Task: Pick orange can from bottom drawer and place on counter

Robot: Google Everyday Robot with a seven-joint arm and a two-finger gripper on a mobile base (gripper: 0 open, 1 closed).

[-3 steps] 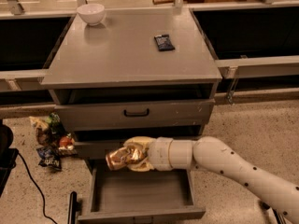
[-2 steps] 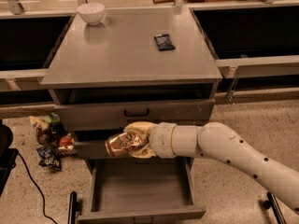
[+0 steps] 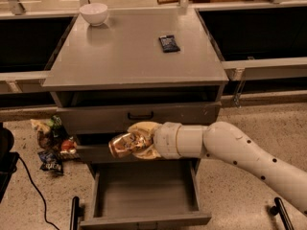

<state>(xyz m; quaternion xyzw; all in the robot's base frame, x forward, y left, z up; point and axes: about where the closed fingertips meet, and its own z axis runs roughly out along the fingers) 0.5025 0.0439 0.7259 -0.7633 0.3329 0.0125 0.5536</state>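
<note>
My gripper is shut on the orange can, a shiny coppery can held on its side. It hangs in front of the middle drawer, above the open bottom drawer, whose grey inside shows nothing in it. My white arm reaches in from the right. The counter is the grey top of the cabinet, well above the can.
A white bowl stands at the counter's back left and a dark blue snack packet lies at its back right. The top drawer is shut. Snack bags and litter lie on the floor left of the cabinet.
My gripper has lifted the orange can higher, from just above the bottom drawer to in front of the middle drawer. The arm has risen with it.
</note>
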